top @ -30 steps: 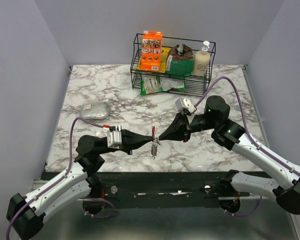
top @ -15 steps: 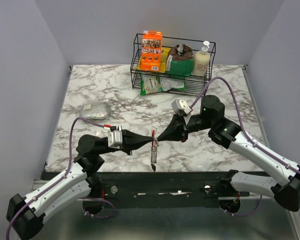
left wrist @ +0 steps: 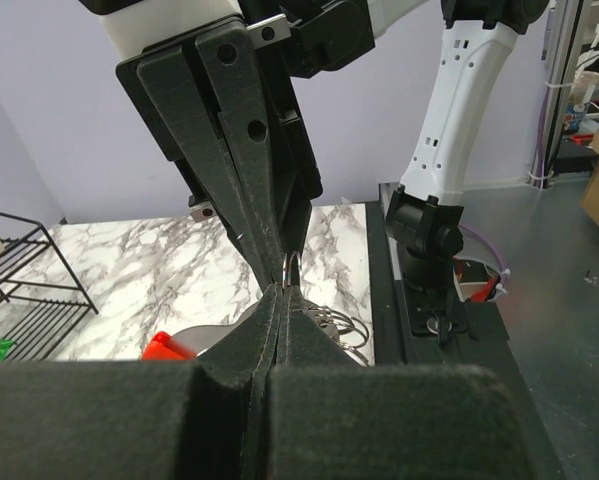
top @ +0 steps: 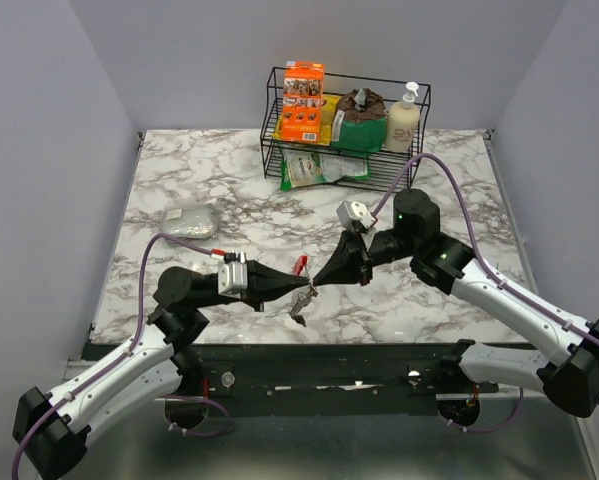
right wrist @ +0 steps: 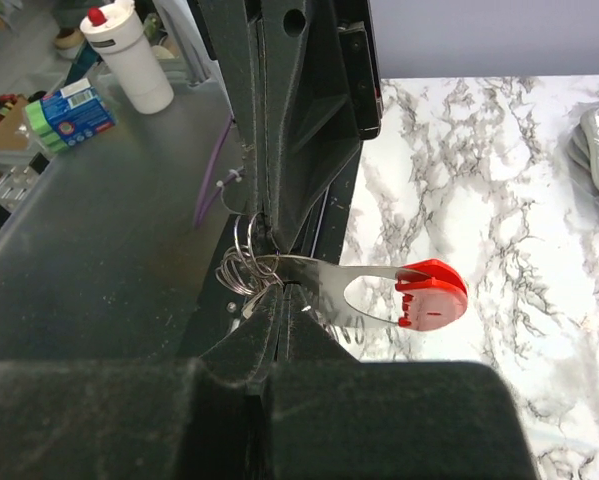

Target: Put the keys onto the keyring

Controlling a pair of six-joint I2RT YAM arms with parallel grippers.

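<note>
Your left gripper [top: 302, 288] is clenching tip to tip against the right gripper [top: 319, 281], both sets of fingers pressed flat together. The left is pinching the keyring [right wrist: 242, 267], a cluster of thin wire loops sitting right at its tip. The right is biting on the keys [top: 299, 306] where a flat silver blade is running into its fingertips. That blade has an oval cut-out and is ending in a red cap [right wrist: 432, 297], sticking out sideways from the pinch. In the top view the rest of the slim silver bunch is dangling just below the two tips, near the front edge of the table.

Everything is hanging over a white marble table [top: 179, 180] with grey veining, with plain lilac walls around it. A black wire rack [top: 275, 120] is standing at the back, and a silver pouch [top: 187, 222] is lying well apart on the left.
</note>
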